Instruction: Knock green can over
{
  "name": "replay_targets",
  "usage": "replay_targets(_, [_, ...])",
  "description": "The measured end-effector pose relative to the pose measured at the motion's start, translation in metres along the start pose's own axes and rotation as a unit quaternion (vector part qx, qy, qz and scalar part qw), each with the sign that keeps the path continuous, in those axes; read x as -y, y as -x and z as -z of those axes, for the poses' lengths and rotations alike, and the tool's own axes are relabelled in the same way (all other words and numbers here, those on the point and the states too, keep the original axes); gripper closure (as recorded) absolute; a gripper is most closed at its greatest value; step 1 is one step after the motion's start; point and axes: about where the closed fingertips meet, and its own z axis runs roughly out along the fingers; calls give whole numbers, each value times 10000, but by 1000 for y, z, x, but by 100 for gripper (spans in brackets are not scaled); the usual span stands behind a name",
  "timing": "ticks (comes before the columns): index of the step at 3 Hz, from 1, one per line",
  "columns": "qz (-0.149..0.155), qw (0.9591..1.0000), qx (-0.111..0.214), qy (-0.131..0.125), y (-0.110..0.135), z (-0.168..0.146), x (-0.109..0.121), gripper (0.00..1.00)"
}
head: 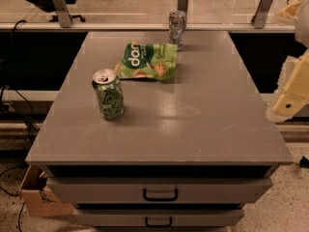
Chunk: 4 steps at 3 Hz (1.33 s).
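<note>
The green can [108, 94] stands upright on the left part of the grey table top [203, 124]. It has green-and-white patterned sides and a silver top with a pull tab. My gripper [288, 100], a cream-coloured piece at the end of the arm, hangs at the right edge of the view, just beyond the table's right side. It is far to the right of the can and touches nothing.
A flat green snack bag [147, 61] lies behind the can, towards the middle. A silver crinkled can [176, 28] stands at the table's far edge. Two drawers [160, 194] are below the top. A cardboard box [35, 193] sits on the floor at lower left.
</note>
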Motion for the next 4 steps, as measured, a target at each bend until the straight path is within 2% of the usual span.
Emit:
replay_targets(1, [0,10000,0,0,0,0,0,0])
replay_targets(2, [26,9997,215,77,9,-4,-1,0])
replay_targets(3, [248,9943,881,552,49,-47,-9,0])
replay_targets(4, [287,9759,1841,1136,94,-101,-24,0])
